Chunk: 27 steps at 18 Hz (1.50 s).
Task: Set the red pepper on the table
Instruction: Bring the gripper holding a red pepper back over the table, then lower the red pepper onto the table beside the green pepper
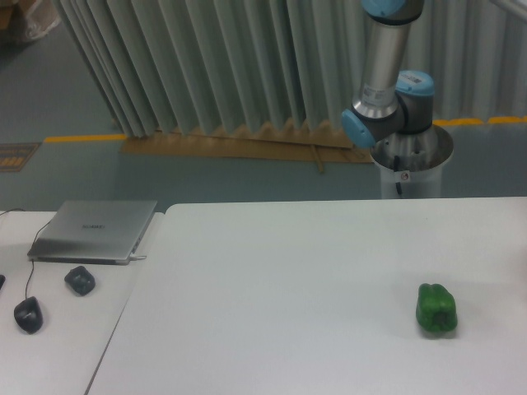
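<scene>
— Where's the red pepper?
— Not in view. Neither is my claw, so its state I can't tell. Only my arm (383, 74) shows.
— Plan?
— Judgement: set it on bare worktop (288, 280), well apart from the green pepper (436, 309) near the right edge.

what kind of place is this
Probably a robotics lab or workshop: a robot arm on a pedestal behind a white table, a closed laptop on the adjoining desk, and yellow floor tape.
</scene>
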Available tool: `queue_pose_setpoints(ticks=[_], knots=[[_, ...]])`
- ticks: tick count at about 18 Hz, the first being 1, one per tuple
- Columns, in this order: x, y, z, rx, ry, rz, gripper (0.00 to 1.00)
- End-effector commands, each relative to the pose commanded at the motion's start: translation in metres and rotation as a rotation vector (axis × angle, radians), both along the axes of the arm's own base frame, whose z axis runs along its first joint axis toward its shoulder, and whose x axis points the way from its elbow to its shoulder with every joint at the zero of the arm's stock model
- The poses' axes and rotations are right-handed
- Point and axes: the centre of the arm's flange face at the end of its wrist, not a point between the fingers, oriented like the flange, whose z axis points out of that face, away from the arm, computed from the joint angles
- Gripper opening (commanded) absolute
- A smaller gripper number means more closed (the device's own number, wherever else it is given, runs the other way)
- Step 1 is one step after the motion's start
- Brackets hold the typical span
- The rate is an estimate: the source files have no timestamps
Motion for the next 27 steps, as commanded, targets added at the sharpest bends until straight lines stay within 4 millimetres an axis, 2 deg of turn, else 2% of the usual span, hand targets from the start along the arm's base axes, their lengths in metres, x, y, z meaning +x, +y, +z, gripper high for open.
queue_pose_setpoints(ticks=[4,6,9,13,15,18,21,25,27], knots=[[0.029,0.039,-0.001,-0.017,-0.006,0.039,0.40],[0.033,0.048,-0.006,-0.048,0.003,0.060,0.40],[0.037,0.071,-0.013,-0.044,0.043,0.072,0.40],[0.041,0.091,-0.030,-0.054,0.062,0.096,0.40],[0.046,0.098,-0.032,-0.092,0.104,0.085,0.40],[0.040,0.098,-0.036,-0.123,0.144,0.076,0.40],[0.032,0.103,-0.051,-0.114,0.169,0.082,0.40],[0.029,0.106,-0.060,-0.118,0.170,0.086,0.40],[0.026,0.110,-0.072,-0.122,0.168,0.082,0.40]])
